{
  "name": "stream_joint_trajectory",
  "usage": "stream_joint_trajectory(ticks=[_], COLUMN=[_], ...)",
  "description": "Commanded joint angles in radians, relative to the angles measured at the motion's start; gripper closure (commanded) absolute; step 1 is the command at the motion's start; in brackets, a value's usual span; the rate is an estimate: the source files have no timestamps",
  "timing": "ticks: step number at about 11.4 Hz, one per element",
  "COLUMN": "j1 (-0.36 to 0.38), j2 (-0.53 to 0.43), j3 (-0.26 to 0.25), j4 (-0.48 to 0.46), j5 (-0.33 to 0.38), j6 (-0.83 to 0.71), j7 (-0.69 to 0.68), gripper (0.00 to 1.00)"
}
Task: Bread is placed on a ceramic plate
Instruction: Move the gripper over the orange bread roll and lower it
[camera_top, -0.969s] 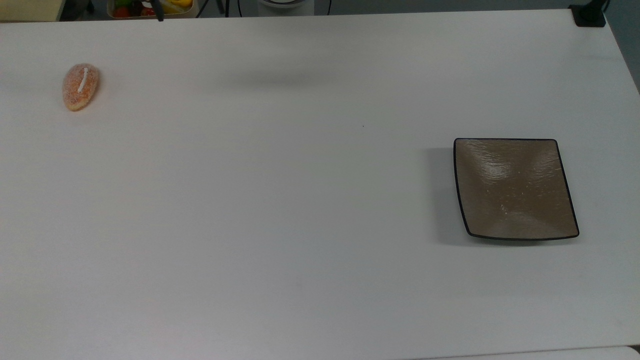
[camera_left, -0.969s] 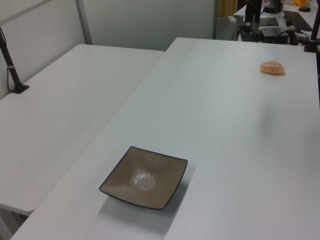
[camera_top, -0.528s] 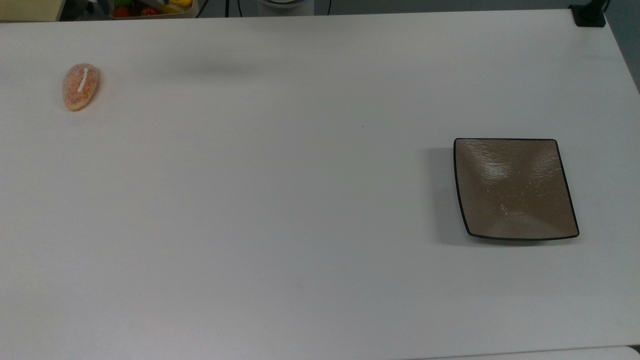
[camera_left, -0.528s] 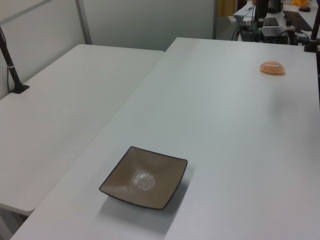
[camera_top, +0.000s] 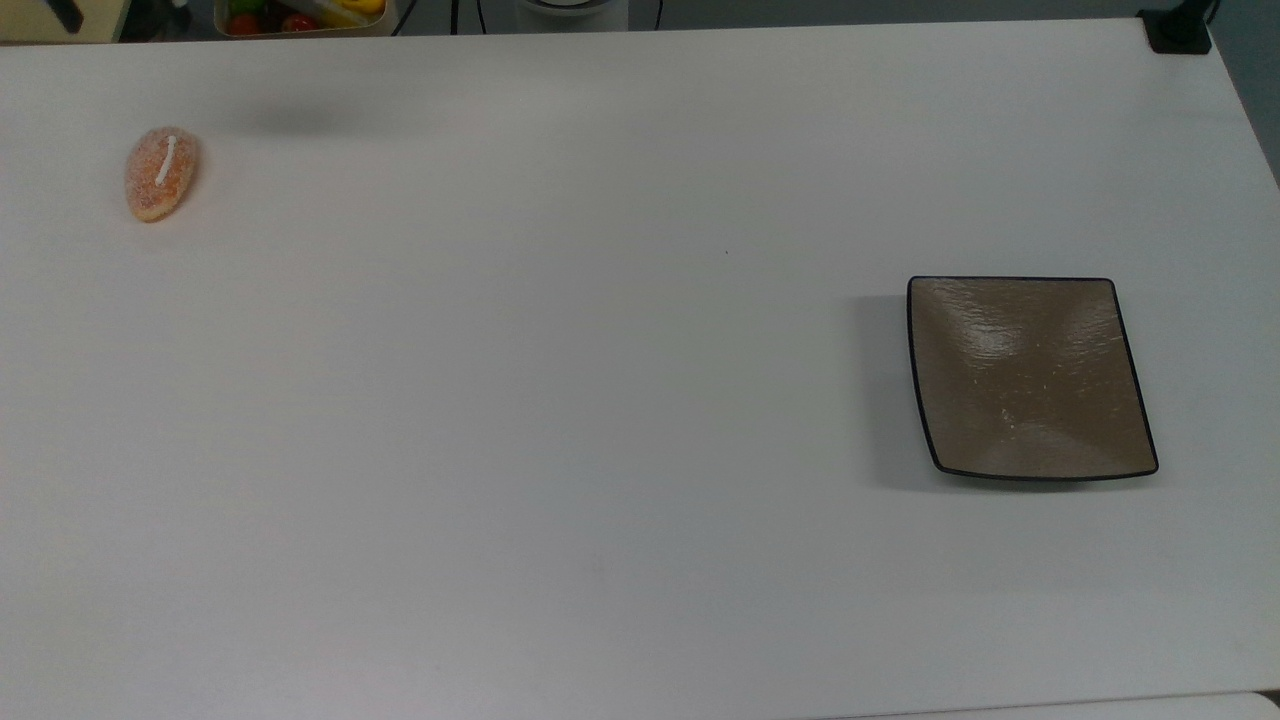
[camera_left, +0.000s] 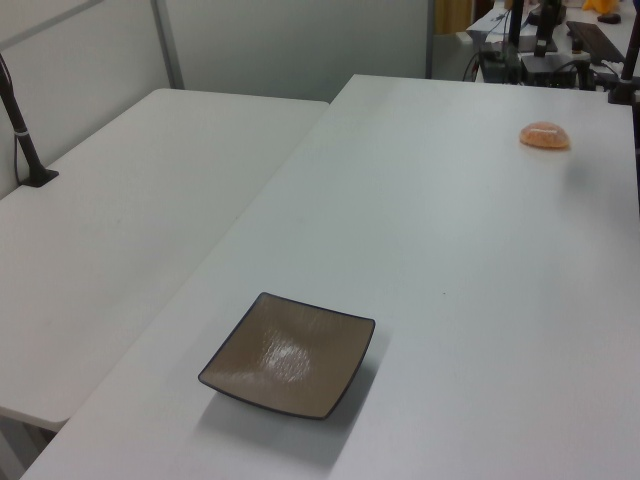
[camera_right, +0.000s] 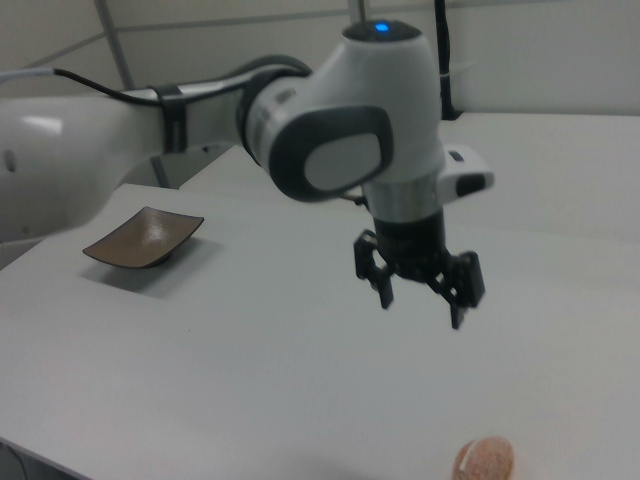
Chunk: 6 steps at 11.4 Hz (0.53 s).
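In the right view, the bread (camera_right: 484, 461) is seen nearest, lying on the white desk (camera_right: 250, 380). Above it and apart from it, the gripper (camera_right: 420, 310) is held in the air with its fingers (camera_right: 385, 285) spread wide and nothing between them. The ceramic plate (camera_right: 145, 237) lies farther back, well apart, with nothing on it. No writing can be read. Compared with one second ago, the arm's shadow (camera_top: 300, 118) in the top view is found closer to the bread (camera_top: 160, 173); bread and plate are unmoved.
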Motion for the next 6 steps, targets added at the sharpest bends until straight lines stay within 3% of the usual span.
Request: stream_joint_trajectory(ticks=[1,3,6], j1=[0.015,0.010,0.016], j2=[0.033,0.050,0.111], j3=[-0.040,-0.047,-0.081], j4=[-0.098,-0.171,-0.193], j5=[-0.059,-0.064,-0.064], j6=[0.128,0.229,0.283], j7=[-0.008,0.002,0.002], gripper=[0.00,0.00,0.00])
